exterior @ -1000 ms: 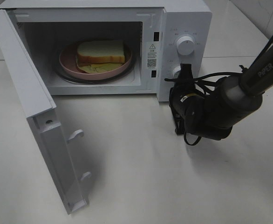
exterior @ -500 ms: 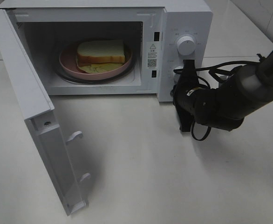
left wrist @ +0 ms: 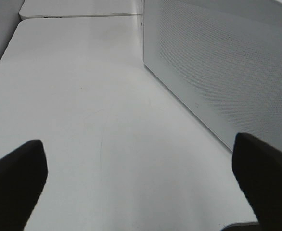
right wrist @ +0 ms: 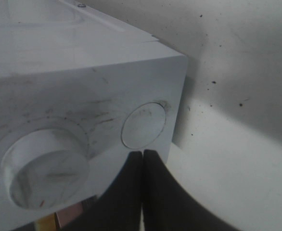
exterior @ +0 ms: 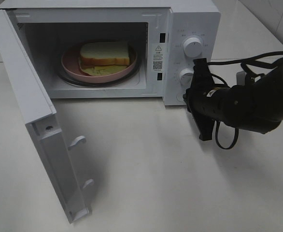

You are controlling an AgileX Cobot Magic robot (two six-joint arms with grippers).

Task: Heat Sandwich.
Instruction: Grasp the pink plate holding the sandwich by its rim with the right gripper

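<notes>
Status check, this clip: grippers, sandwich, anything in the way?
Left gripper open, empty. Right gripper shut, empty, at control panel. Sandwich on pink plate inside microwave. Door wide open.

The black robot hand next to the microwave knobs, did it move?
Yes. In the high view the right gripper has slid rightward, off the lower knob that it partly hid before.
</notes>
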